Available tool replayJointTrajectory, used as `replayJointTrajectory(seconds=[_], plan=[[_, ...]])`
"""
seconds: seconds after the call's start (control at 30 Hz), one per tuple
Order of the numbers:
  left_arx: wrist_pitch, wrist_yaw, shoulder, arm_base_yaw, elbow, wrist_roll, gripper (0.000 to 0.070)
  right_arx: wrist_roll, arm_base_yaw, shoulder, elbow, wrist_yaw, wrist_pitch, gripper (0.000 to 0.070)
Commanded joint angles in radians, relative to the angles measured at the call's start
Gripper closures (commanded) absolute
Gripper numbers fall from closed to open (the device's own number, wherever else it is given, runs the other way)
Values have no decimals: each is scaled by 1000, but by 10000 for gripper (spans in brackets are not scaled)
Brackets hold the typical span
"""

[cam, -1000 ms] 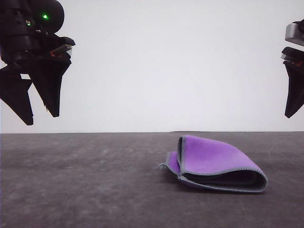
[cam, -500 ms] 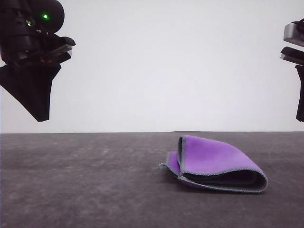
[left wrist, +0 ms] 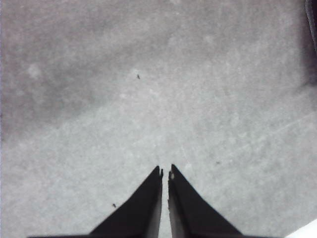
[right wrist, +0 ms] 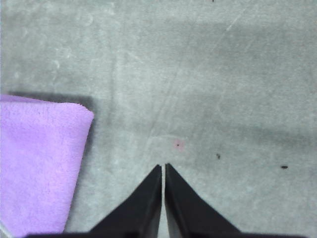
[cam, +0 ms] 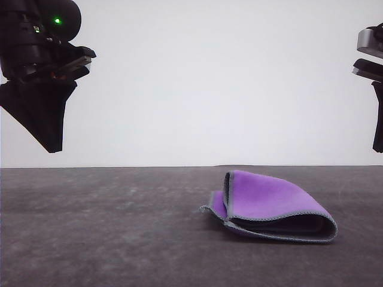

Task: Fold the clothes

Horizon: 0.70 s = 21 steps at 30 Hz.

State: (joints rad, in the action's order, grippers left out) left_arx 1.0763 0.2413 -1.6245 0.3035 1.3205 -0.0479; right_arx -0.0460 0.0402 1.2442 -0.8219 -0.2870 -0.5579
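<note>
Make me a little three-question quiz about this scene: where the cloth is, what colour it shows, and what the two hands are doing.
1. Where does the cloth lie?
A. On the table, nearer the right hand's side
B. Held up in the left hand
C. Draped over the right arm

2. What colour is its outer face?
A. Green
B. Purple
C. Orange

3. How do the left hand and right hand stand?
A. Both gripping the cloth
B. One wide open
C. Both closed, holding nothing

Answers: 1 A, it rests folded on the grey table; 2 B, purple with grey stitched edging; 3 C, both wrist views show fingertips together above bare table.
</note>
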Motion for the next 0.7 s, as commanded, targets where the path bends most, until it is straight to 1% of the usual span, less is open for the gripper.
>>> replayJointTrajectory(seconds=[0.0,0.07,0.1,0.17,0.27,0.33,0.4,0.5,0.6,0.67], plan=[[-1,3,-5,4,11,7,696,2,3,9,-10,0,7,697],[-4,1,-5,4,11,-18,696,2,3,9,-10,0,7,697],[-12,-2,-5,4,11,-65,696,2,3,9,-10,0,7,697],[-34,-3,5,1,8,-94,696,2,3,9,-10,0,8,697],[-107,-10,41,-22,-16,-91,696,2,3,9,-10,0,11,697],[-201,-10,91,-40,-66,-69,696,2,3,9,-10,0,11,697],[-320,-10,156,-66,-146,-35,696,2,3,9,-10,0,11,697],[-492,-10,273,-114,-308,1,696,2,3,9,-10,0,11,697],[-619,-10,412,-164,-491,9,696,2,3,9,-10,0,11,697],[-677,-14,516,-198,-607,9,696,2,3,9,-10,0,11,697]])
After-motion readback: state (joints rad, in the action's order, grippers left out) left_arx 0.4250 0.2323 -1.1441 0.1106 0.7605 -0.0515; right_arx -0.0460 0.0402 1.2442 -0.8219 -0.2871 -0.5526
